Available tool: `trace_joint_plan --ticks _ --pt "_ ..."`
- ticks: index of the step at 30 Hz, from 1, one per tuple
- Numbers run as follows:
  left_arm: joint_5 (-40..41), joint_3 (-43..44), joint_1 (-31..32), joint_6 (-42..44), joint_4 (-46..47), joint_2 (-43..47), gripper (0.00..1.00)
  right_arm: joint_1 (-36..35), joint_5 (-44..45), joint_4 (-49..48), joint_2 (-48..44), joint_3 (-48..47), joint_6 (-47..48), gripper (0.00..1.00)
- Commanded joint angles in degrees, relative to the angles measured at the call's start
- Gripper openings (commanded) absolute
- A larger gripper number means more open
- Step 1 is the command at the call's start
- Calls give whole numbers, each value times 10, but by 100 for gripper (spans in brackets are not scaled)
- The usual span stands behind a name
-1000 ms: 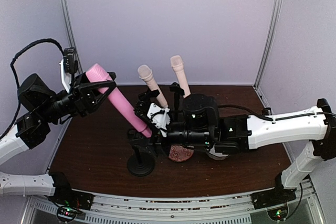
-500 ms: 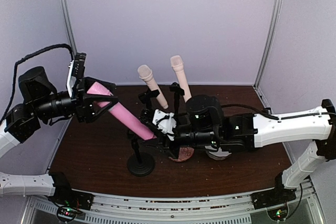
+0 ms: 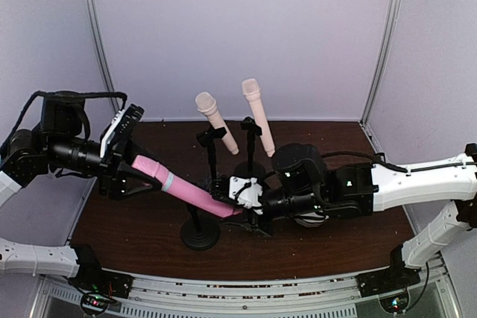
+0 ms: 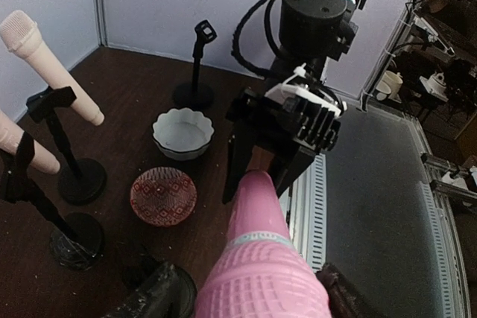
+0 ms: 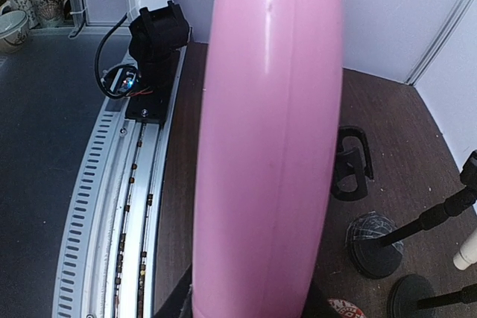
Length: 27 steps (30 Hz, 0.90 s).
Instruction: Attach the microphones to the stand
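Over on the left, the left gripper is straddling the ribbed, bulbous head of the pink mic; I cannot tell whether its dark jaws are pressing or just flanking it. The mic's smooth, glossy plastic body is slanting down to the right above the table. Just below its tail, an empty stand is sitting on a round black base. Behind, a cream mic and a second cream mic are leaning in black clips, rounded heads up. The right gripper is pinching the pink mic's tapered tail. A scalloped white bowl and a red patterned dish are resting close together on the dark brown wood. Pale lilac walls with metal uprights are closing in the space.
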<state>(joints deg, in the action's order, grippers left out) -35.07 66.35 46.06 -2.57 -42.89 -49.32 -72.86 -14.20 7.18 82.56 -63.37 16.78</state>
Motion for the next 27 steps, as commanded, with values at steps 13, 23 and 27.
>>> trace_joint_plan --ticks 13,23,27 --pt "-56 2 -3 -2 36 8 69 3 -30 17 4 -17 16 5" --pt "-53 -1 -3 6 21 -10 67 3 -31 17 5 -21 16 5" --pt "-46 1 -3 18 9 -12 68 3 -31 16 6 -23 16 5"
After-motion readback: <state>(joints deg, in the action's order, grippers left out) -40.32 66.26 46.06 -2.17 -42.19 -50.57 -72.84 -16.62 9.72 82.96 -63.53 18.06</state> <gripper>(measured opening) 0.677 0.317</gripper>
